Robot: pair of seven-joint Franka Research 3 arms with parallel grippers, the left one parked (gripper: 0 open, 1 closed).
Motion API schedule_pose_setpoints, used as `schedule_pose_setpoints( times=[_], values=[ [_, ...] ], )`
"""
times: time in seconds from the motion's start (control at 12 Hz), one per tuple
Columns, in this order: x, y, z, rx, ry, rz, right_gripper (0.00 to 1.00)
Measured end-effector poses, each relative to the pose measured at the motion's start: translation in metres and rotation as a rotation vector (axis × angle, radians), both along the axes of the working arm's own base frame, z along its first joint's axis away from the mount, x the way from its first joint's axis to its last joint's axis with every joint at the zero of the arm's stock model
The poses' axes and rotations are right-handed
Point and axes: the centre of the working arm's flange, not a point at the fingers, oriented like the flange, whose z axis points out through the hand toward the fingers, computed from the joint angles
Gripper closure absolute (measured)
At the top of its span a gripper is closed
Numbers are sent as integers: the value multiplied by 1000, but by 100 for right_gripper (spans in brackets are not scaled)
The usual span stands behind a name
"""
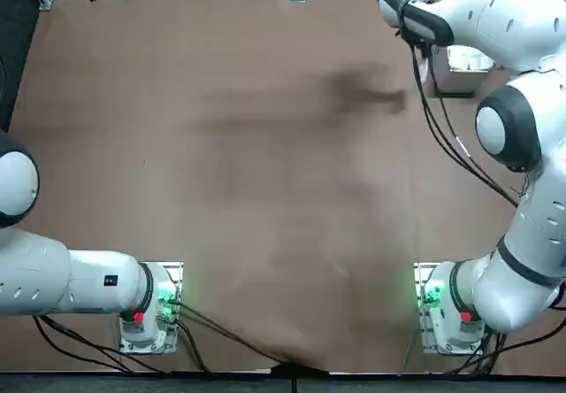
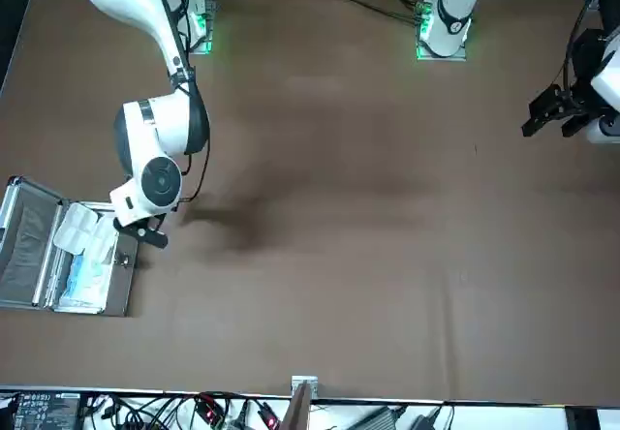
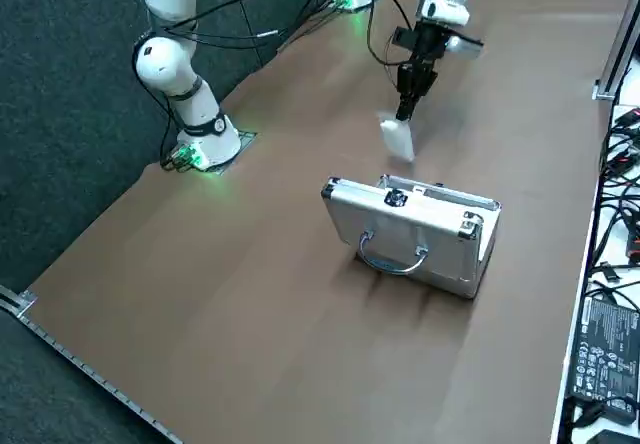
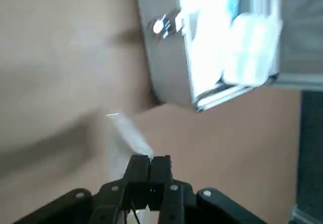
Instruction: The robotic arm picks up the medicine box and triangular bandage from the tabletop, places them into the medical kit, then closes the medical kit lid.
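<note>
You are finding no readable text, brand, number or sign; a black power adapter (image 3: 608, 356) at the desk's (image 3: 260, 294) edge is carrying printed label lines too small to read.

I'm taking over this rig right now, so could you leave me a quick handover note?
Right gripper: shut on a white item, box or bandage unclear, held above the table beside the kit.
Medical kit: open, at the robot's right; a white packet lies at its edge.
Left: put the held item in, check both are inside, close the lid.
</note>
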Motion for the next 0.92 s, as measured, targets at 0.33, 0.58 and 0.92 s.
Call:
schedule_pose_setpoints(
  times=[0.33,0.58,0.92],
  values=[
    [21,-18,34,-95,-80,43,99],
    [46,-47,71,-108,-171,11,99],
    [84,-91,100,-95,-296,-10,99]
  ],
)
